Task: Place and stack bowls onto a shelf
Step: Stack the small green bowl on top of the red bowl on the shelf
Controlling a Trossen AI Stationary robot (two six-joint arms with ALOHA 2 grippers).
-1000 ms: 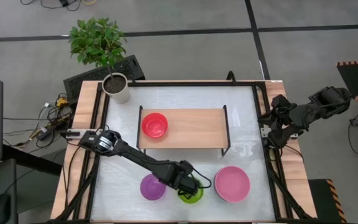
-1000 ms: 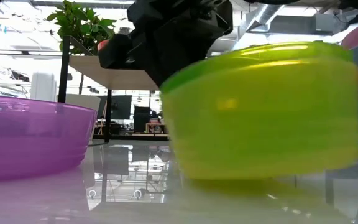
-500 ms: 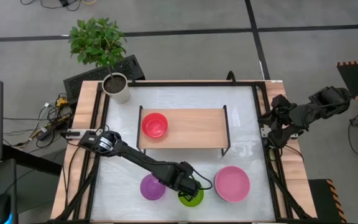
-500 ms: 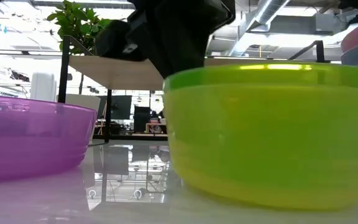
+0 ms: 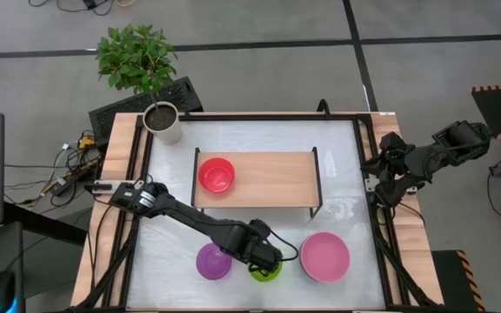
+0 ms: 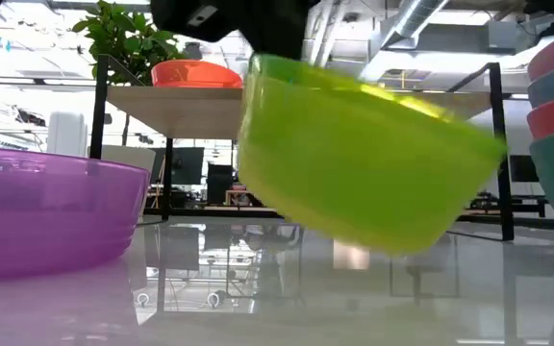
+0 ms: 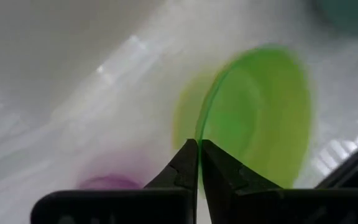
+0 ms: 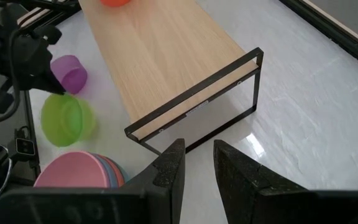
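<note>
**A:** How far along is it? Left to right, taking the shelf (image 5: 255, 179) as the mark.

**B:** One red bowl (image 5: 217, 175) sits on the shelf's left end. In front of the shelf, a purple bowl (image 5: 212, 262) rests on the counter (image 5: 337, 139). Just right of it, the left end effector (image 5: 263, 261) is clamped on the rim of the yellow-green bowl (image 5: 268, 270), tilted and clear of the counter in the low view. Farther right stands a pink-topped stack of bowls (image 5: 324, 256).

**A:** So most is left?

**B:** By my reading, yes: one bowl shelved, one in hand.

**A:** Anything unclear?

**B:** The stack's count; the low view cuts it off. The right end effector (image 8: 196, 163) waits beyond the shelf's right end, fingers parted, empty.
</note>
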